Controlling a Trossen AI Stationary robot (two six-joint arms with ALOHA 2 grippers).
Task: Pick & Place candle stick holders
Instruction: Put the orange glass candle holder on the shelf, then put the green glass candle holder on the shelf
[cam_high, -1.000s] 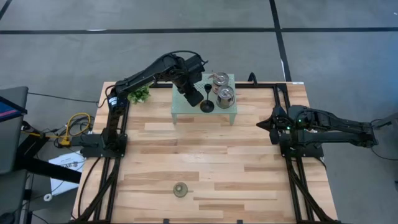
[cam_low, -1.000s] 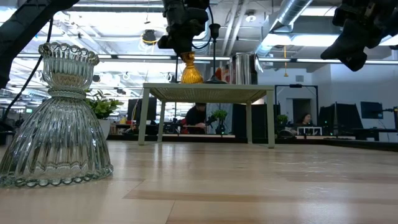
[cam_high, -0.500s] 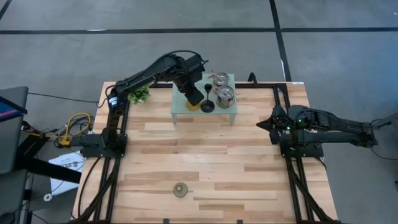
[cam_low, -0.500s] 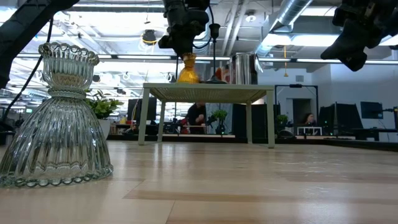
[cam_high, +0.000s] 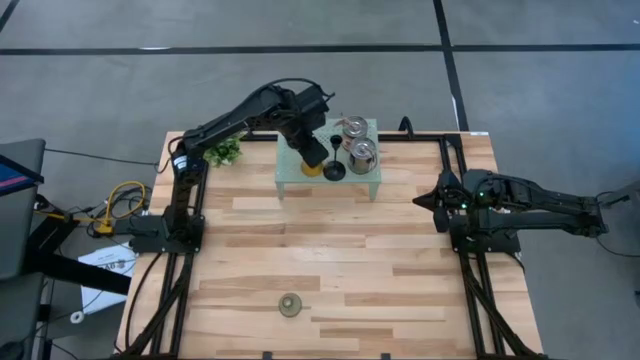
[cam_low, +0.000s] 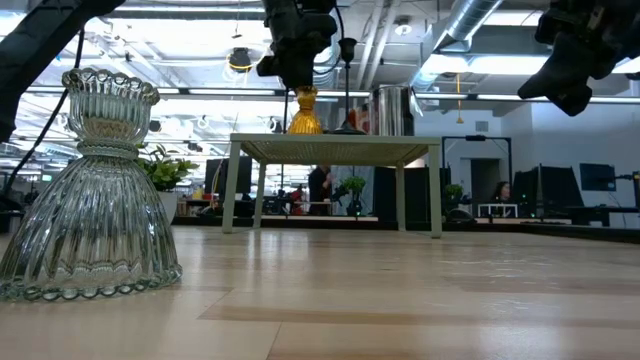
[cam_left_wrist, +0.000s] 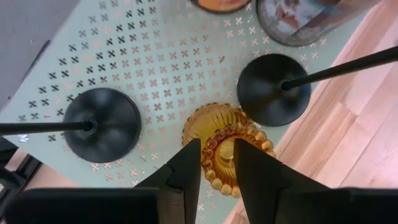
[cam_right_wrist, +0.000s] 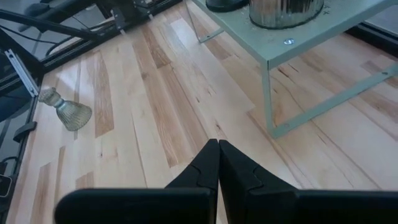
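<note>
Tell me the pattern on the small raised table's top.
The pale green tabletop is perforated with rows of small cross-shaped cutouts, best seen in the left wrist view.

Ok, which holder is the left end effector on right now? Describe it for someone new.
Look at the small pale green stand at the far side of the table. The left end effector has just let go of the amber glass holder at its near edge, between two black stemmed holders. It is the only golden, ribbed one.

The wooden table (cam_high: 330, 270) carries a small pale-green stand (cam_high: 290, 172), a potted plant (cam_high: 224, 153) and a clear glass holder (cam_high: 290, 304).
</note>
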